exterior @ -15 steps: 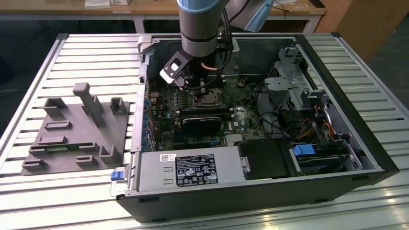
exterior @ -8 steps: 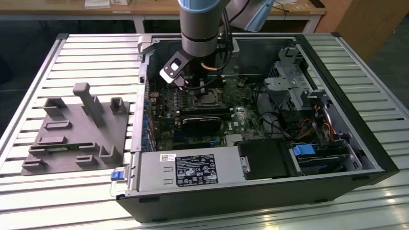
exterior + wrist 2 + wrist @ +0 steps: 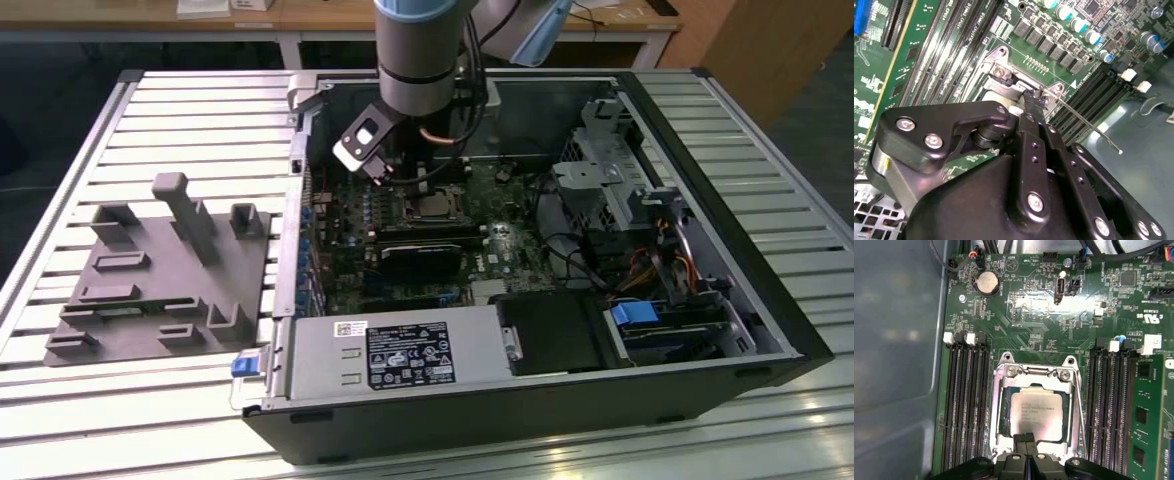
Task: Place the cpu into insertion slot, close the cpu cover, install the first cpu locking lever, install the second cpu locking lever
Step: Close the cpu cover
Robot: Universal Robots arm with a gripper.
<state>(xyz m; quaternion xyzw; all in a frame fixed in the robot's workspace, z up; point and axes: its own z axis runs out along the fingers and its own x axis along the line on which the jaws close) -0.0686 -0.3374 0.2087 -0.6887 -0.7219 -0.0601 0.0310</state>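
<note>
- The gripper [image 3: 1026, 438] hangs low over the motherboard [image 3: 1029, 315], inside the open computer case [image 3: 787, 330]. Its fingers are pressed together, with nothing visible between them.
- In the first wrist view, one of the fingertips [image 3: 1022, 438] sits at the edge of the cpu cover [image 3: 1003, 390]. You cannot tell whether it touches the metal.
- The cpu [image 3: 1036, 412] lies flat in the insertion slot [image 3: 1005, 415], and its grey top shows through the window of the cover. Judge the placing step as done.
- The cover lies down around the chip and looks level with it. Judge the closing step as finished, or at its last press.
- In the second wrist view, a thin locking lever [image 3: 1089, 125] juts free from the socket corner just beside the fingertips. It runs out over the memory slots [image 3: 1094, 95], with its hooked end apart from the socket. Judge this lever as not yet latched. You cannot tell the state of the other lever.
- Treat the lever work as the open part of the task. Any move on that rod calls for an exact catch on a thin, springy wire. It also calls for a sweep that clears the memory slots on both sides of the socket [image 3: 966, 405].
</note>
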